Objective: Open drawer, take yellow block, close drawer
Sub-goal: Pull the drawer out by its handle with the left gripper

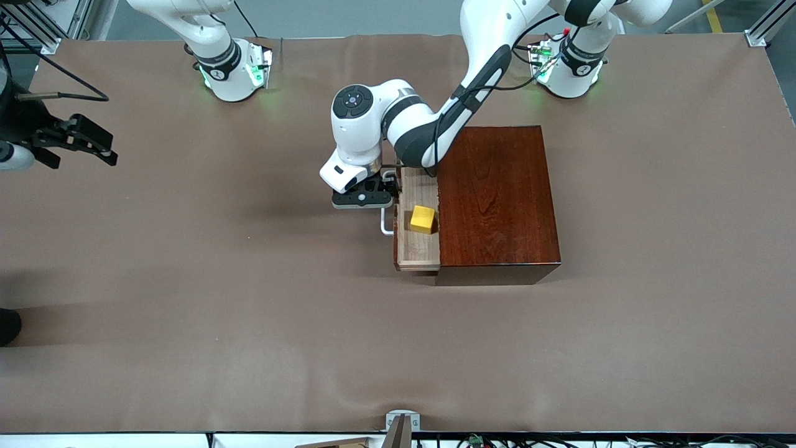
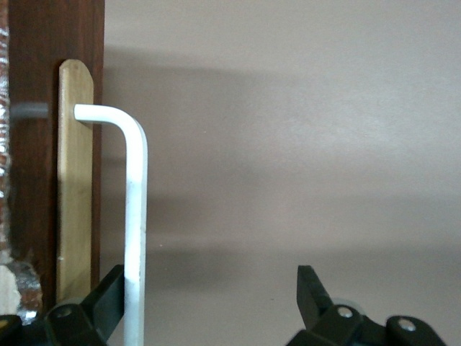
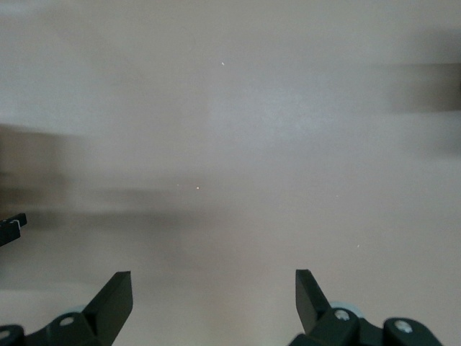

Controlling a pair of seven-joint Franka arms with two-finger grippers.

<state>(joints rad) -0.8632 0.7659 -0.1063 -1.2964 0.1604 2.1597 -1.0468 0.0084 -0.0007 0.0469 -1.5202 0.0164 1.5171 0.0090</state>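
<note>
- My left gripper (image 2: 209, 299) sits at the white handle (image 2: 134, 216) of the drawer (image 1: 418, 239); its jaws are spread, one finger (image 2: 108, 295) just beside the handle's long bar, the other well clear of it over bare counter (image 2: 302, 144).
- In the front view the left gripper (image 1: 390, 186) is low at the handle (image 1: 386, 225), at the end of it farther from the front camera.
- The drawer stands partly pulled out of the dark wooden box (image 1: 497, 199), toward the right arm's end of the counter, and I can see its pale wood floor.
- The yellow block (image 1: 423, 219) lies in the drawer, close against the box's opening, about midway along the tray.
- My right gripper (image 3: 212, 299) has its jaws spread with nothing between them, only brown counter below.
- In the front view the right gripper (image 1: 87, 143) waits at the right arm's end of the counter (image 1: 249, 323), well apart from the box.
- I can read no brand, label or writing on the box, the drawer or the block.
</note>
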